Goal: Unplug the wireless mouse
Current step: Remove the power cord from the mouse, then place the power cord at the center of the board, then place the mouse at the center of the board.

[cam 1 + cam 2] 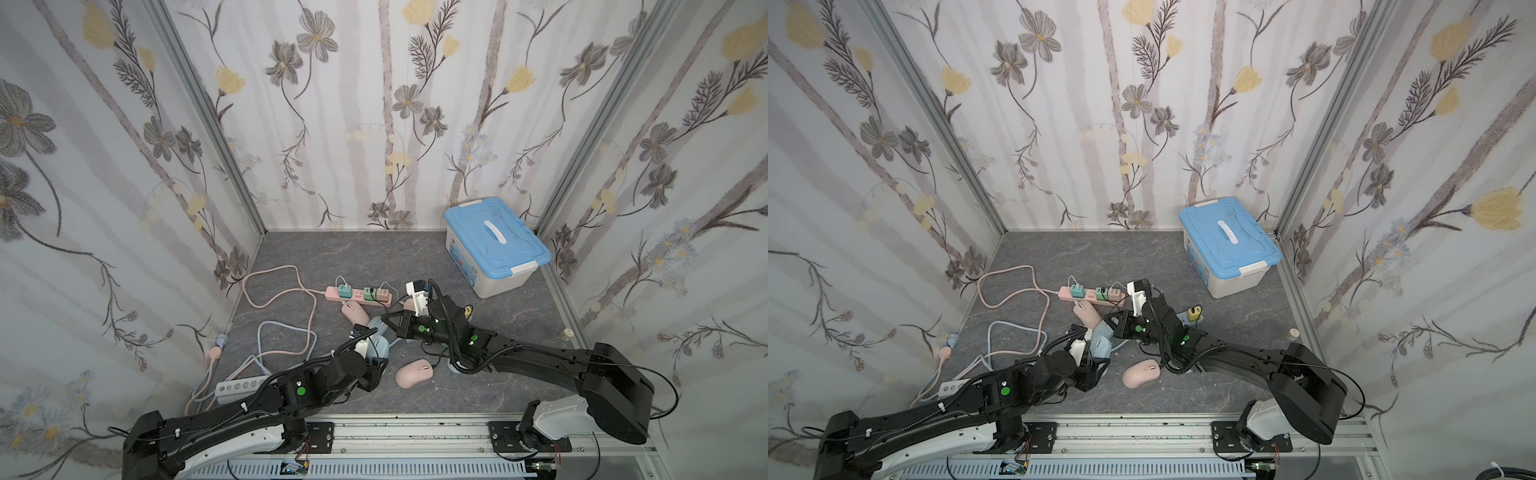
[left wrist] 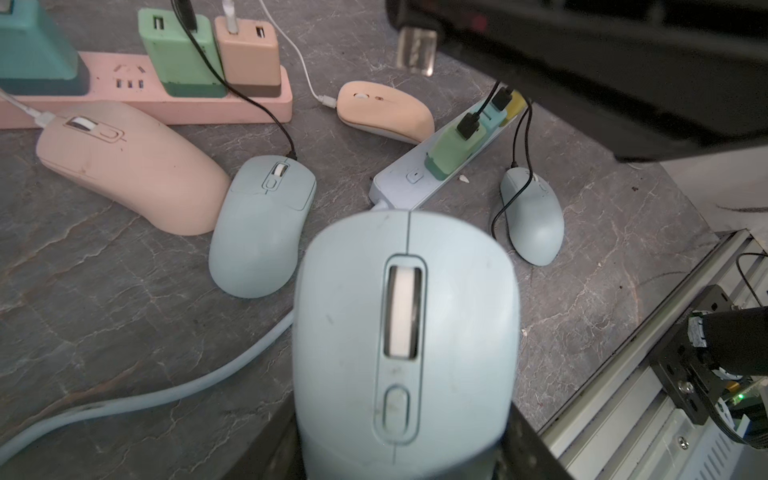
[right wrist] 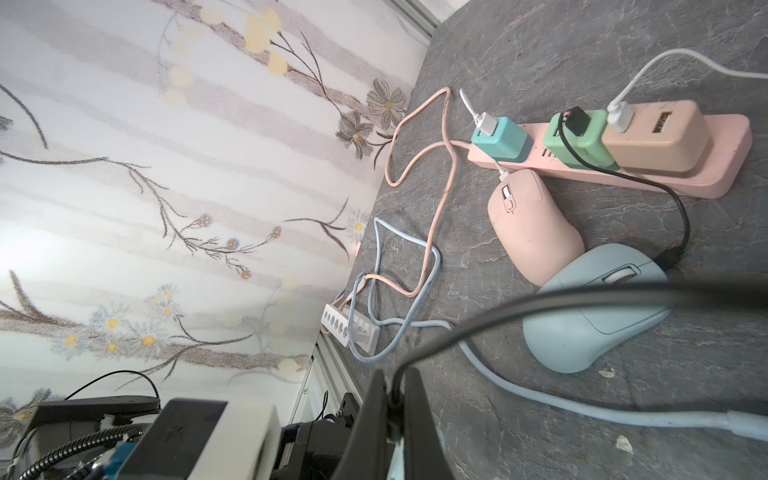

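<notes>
Currently the blue mouse (image 2: 405, 332) is clamped in the part-closed left gripper (image 2: 399, 453), nose toward the nearby blue power strip (image 2: 399, 183). A black cable (image 3: 540, 303) is pinched in the fully closed right gripper (image 3: 395, 407). Its plug is not seated in the mouse. Step judged: cable secured. Next, setting down the cable and the mouse is called for.

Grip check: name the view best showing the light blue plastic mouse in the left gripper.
Left wrist: the light blue plastic mouse fills it, close up. Both top views show it small, partly behind the left arm. Right wrist shows no clear part.
</notes>
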Tool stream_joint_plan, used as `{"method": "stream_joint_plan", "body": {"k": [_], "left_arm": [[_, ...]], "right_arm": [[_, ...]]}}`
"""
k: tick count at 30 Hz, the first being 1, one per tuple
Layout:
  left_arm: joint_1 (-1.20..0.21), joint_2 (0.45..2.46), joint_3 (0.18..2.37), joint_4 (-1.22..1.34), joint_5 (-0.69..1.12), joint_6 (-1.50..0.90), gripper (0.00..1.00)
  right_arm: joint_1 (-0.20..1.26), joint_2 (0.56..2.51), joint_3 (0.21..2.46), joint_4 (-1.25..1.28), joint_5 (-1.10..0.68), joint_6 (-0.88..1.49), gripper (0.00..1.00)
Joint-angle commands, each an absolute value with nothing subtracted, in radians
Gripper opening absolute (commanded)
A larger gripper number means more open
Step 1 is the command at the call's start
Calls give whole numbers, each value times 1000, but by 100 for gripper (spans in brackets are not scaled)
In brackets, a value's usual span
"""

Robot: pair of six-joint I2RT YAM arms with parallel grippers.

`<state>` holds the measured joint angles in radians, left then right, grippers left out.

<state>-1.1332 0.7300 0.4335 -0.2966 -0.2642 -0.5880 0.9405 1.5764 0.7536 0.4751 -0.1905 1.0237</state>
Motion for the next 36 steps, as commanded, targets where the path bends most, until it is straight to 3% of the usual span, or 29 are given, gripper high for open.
{"method": "stream_joint_plan", "body": {"k": [1, 10, 15, 19, 21, 27, 33, 34, 36], "left_arm": [[-1131, 712, 429, -328, -290, -655, 0], [-1132, 807, 550, -659, -373, -818, 0], [-1129, 920, 547, -701, -301, -912, 0], [-1117, 973, 551, -743, -293, -939, 0], [-1094, 987, 542, -737, -263, -939, 0], [-1031, 1049, 510, -714, -187, -935, 0], [-993, 1135, 497, -690, -158, -931, 0], [-991, 1144, 500, -690, -157, -931, 4], [-986, 1147, 502, -690, -161, -927, 25]], "right_arm": [[937, 1610, 758, 604, -218, 1061, 0], [939, 1613, 805, 367, -173, 1030, 2], [938, 1555, 756, 340, -129, 1017, 23], [939, 1499, 715, 331, -90, 997, 53], [938, 1466, 709, 309, -60, 990, 62], [935, 1340, 685, 242, 30, 953, 71], [912, 1250, 653, 201, 64, 950, 74], [908, 1241, 649, 197, 66, 951, 74], [899, 1222, 637, 192, 66, 953, 74]]}}
